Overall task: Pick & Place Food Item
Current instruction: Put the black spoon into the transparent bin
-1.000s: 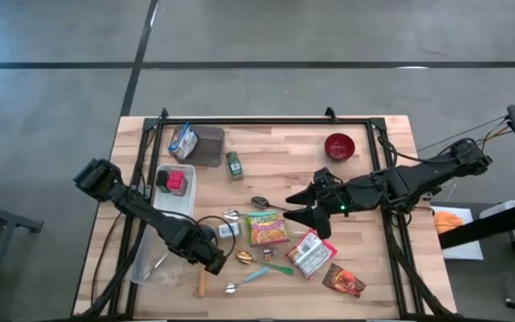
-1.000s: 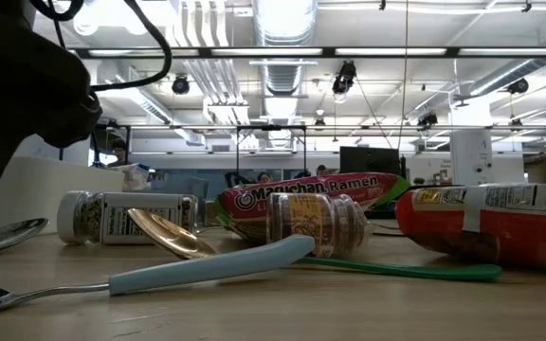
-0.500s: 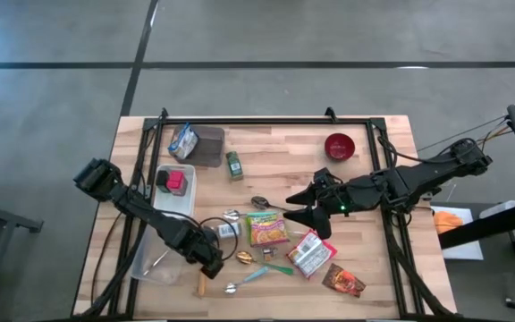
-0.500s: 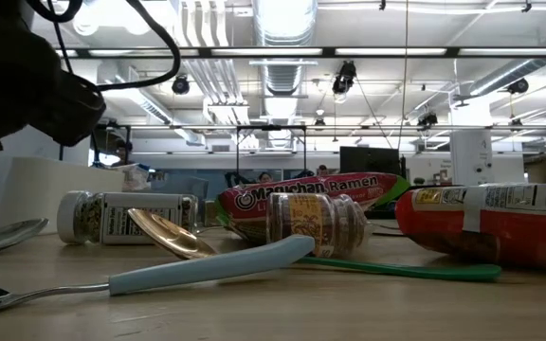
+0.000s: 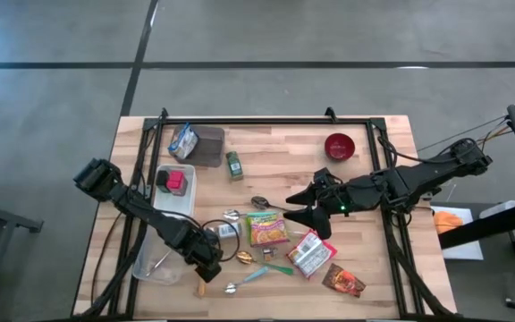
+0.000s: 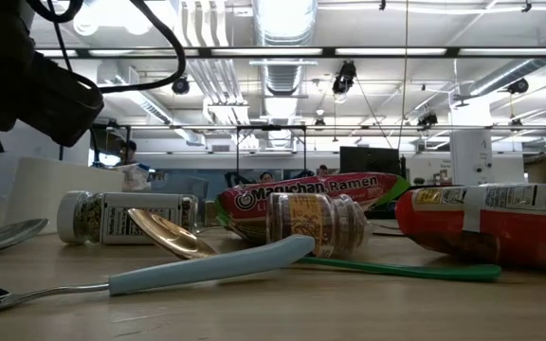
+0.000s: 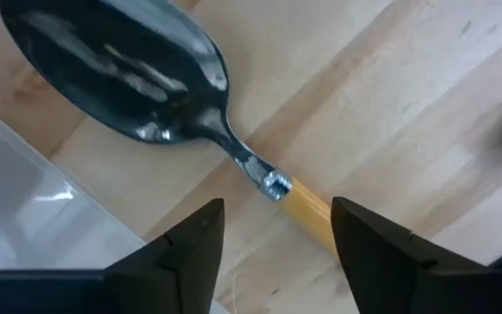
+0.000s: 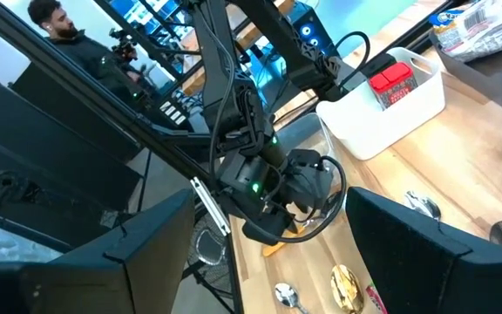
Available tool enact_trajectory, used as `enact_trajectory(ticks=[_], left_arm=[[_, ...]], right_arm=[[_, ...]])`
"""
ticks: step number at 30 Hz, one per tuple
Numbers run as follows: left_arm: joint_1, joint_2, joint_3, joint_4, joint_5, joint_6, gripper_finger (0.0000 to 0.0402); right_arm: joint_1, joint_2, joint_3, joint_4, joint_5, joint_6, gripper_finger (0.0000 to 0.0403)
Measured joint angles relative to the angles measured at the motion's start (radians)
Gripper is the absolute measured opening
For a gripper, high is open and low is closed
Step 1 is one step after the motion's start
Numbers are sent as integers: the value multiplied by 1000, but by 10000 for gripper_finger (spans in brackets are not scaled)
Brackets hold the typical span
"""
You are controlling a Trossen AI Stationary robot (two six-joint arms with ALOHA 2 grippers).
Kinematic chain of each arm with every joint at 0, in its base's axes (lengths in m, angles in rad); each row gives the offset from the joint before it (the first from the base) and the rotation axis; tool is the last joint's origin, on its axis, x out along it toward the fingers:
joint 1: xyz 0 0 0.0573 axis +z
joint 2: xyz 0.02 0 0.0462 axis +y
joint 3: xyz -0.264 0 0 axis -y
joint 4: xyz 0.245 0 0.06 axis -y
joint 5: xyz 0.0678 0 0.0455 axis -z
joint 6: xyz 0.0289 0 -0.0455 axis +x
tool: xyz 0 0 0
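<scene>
Since the earlier frame, left pincer (image 5: 206,271) stayed over the spoon (image 5: 200,284), lower centre-left of the counter (image 5: 275,148); right pincer (image 5: 300,215) waits mid-frame, open.

Left wrist: fingers (image 7: 190,253) part-spread, holding nothing, straddling the spoon (image 7: 146,87), handle running diagonally between.

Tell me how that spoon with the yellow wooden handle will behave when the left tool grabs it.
Probably stiff. The spoon lies flat on the table, so a slim handle may be hard to get under. Its glossy metal bowl looks slippery; the wooden handle likely grips better.
</scene>
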Motion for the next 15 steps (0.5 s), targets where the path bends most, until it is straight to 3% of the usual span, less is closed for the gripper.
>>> enact_trajectory(ticks=[8, 15], left_arm=[[0, -63, 2, 0, 33, -24, 190], [1, -163, 2, 23, -7, 13, 190]], right_arm=[[17, 0, 0, 1, -2, -6, 295], [27, 0, 0, 4, -7, 22, 295]])
